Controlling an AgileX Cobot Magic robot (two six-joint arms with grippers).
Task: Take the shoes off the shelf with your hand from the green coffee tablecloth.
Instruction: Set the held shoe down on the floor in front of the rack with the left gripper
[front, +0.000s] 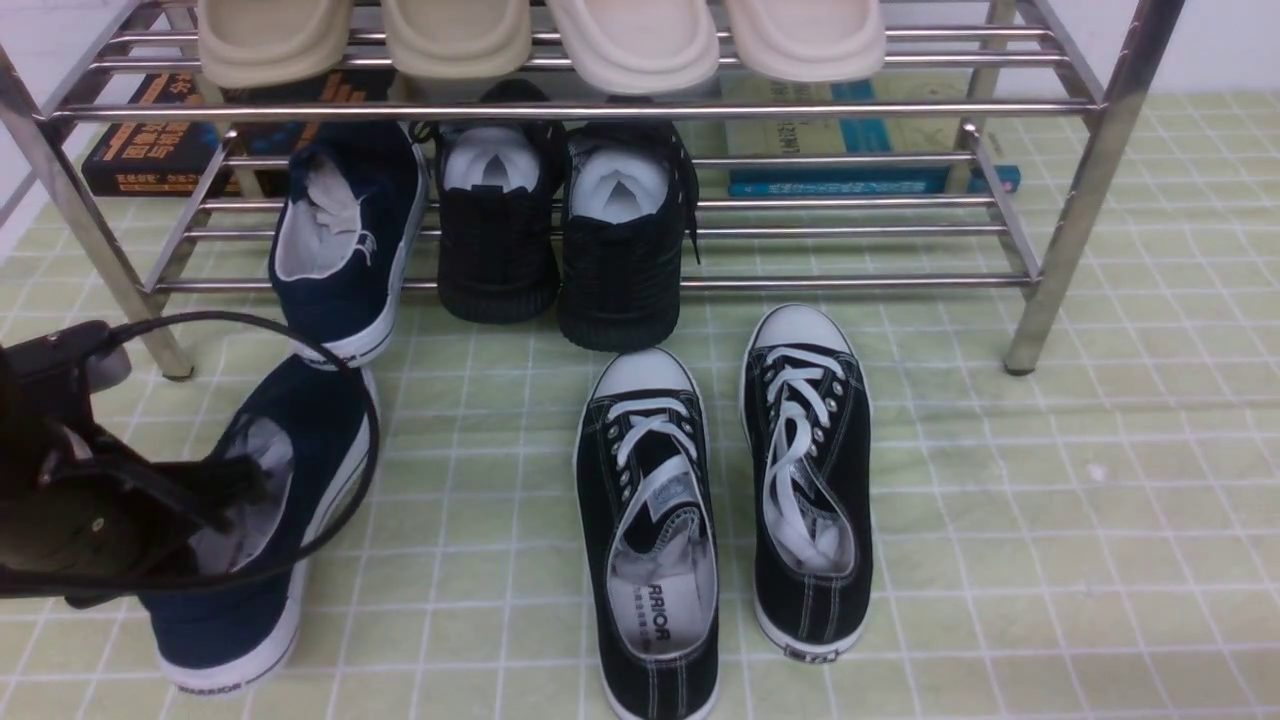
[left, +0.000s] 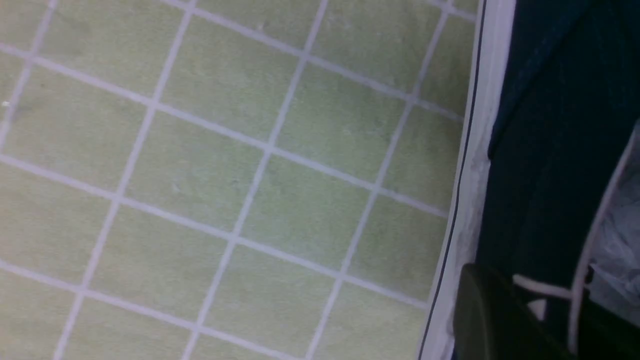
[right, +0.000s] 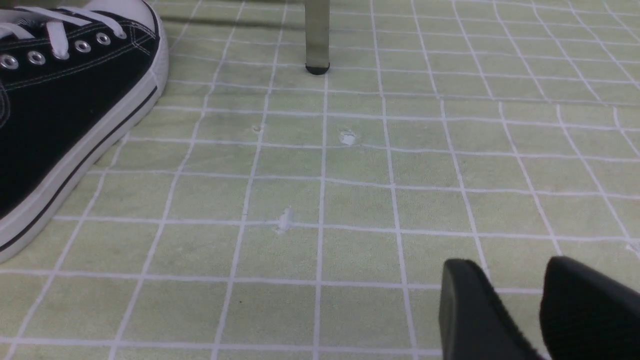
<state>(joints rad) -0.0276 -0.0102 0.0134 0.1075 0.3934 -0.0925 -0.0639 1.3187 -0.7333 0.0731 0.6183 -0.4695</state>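
Two navy slip-ons, apart from each other: first slip-on (front: 345, 240) on the lower tier of the chrome rack (front: 840, 285), heel overhanging the front bar; second slip-on (front: 310, 410) on the pale green cloth (front: 1130, 500), heel towards the camera, front end near the rack's front.

Left gripper (front: 245, 490) over the opening of the second slip-on. Fingers low at the shoe's side in the left wrist view; jaws nearly shut, cannot tell whether pinching the shoe wall. Black cable (front: 375, 430) looped across the same shoe.

Right gripper (right: 510, 272): fingertips parted, with cloth visible between and nothing in hold.

Also on the lower tier, just beside the first slip-on: all-black shoes (front: 620, 270). Pale clogs (front: 640, 45) on the upper tier. White-laced black sneakers (front: 810, 480) on the cloth; books (front: 850, 140) behind the rack.
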